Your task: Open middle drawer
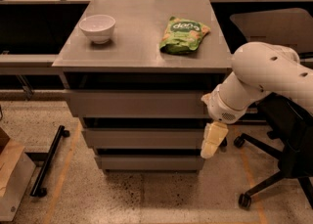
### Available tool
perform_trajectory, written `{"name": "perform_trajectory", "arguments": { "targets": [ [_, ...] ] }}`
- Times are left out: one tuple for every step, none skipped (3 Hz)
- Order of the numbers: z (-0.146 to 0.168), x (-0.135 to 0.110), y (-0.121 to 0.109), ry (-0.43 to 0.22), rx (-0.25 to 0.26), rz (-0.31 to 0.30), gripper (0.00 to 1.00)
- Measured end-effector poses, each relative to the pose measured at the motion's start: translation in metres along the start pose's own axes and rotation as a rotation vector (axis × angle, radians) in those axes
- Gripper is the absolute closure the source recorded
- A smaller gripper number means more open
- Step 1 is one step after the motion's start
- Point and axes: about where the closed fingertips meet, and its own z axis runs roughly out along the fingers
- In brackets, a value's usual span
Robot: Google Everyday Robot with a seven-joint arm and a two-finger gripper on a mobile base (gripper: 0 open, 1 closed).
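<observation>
Where the bent arm (264, 78) ends, the end effector (213, 142) points down beside the middle drawer (142, 138), fully open.

Robotics lab, wheeled office chair (288, 120), tool (213, 141) beside grey drawer cabinet (142, 37)

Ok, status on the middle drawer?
Gripper hangs at right end of middle drawer front, contact unclear. Drawer not yet out. Nothing blocks its front; office chair off to the right.

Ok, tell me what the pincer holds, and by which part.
Nothing: the pincer hangs at the right end of the middle drawer front, fully open.
</observation>
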Motion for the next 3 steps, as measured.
{"name": "perform_trajectory", "arguments": {
  "targets": [
    [0.024,-0.004,-0.005,-0.013,-0.012,-0.009,0.0],
    [0.054,-0.006,-0.019,-0.077,-0.028,-0.011,0.0],
    [0.086,-0.006,-0.032,-0.117,-0.063,-0.001,0.0]
  ]
}}
